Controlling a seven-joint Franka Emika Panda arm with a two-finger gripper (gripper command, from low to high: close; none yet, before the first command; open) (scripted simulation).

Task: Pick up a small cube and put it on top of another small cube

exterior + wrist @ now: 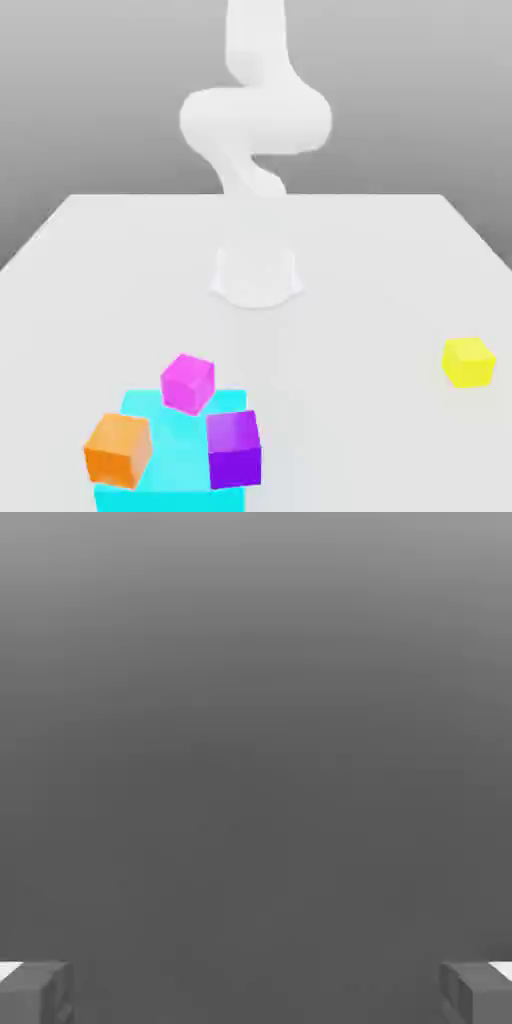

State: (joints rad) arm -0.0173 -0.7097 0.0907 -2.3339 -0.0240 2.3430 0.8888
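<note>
Tool (pixel 256 992) spread wide and empty, since nothing is picked yet; my yellow cube (pixel 468 362) sits alone on the worktop (pixel 120 260) (well apart from the magenta cube (pixel 187 382)).

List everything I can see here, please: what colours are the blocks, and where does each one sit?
yellow cube: one, bright yellow, alone on the table at the exterior view's right
magenta cube: one, on the far edge of the cyan block
orange cube: one, at the cyan block's left edge
purple cube: one, on the cyan block's right side
cyan block: one, large and flat, near front
table: one, white
arm: one, white, behind the blocks
fingers: two, grey, spread wide with nothing between them
</note>
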